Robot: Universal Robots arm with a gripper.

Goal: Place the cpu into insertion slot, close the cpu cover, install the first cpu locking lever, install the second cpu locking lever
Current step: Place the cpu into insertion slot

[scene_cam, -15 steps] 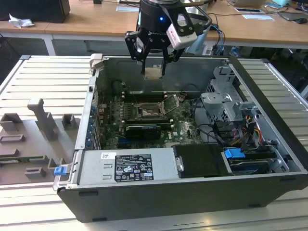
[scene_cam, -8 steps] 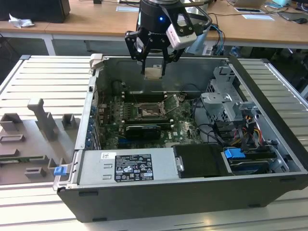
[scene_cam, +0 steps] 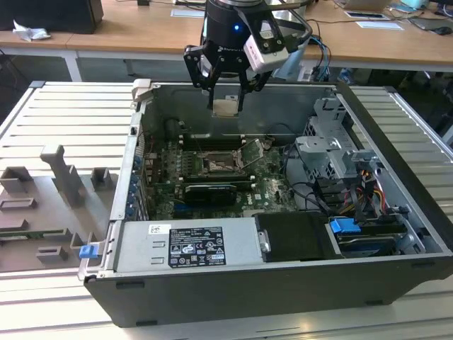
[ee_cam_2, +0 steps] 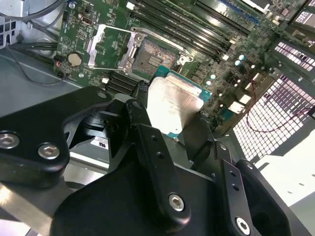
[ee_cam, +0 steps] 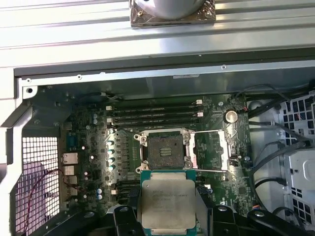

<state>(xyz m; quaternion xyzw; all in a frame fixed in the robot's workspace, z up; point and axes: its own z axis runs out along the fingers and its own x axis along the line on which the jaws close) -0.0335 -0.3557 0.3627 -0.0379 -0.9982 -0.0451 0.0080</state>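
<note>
The linkage of your gripper (ee_cam_2: pixel 170 115) covers the edge of the cpu (ee_cam_2: pixel 173 96) nearest the wrist in the second wrist view. The first wrist view's edge cuts off that same side. Below the gripper, the contacts of the insertion slot (scene_cam: pixel 218 164) are too small to tell in the exterior view.

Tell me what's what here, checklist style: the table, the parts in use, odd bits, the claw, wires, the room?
Surface: slatted metal table carrying an open computer case.
Job's things: cpu held above the board; insertion slot empty; cpu cover swung open beside it.
Clutter: grey fixture blocks on the exterior view's left.
Grippers: the gripper is shut on the cpu.
Cables: cable bundle inside the case, at the exterior view's right.
Surroundings: wooden desks behind.
</note>
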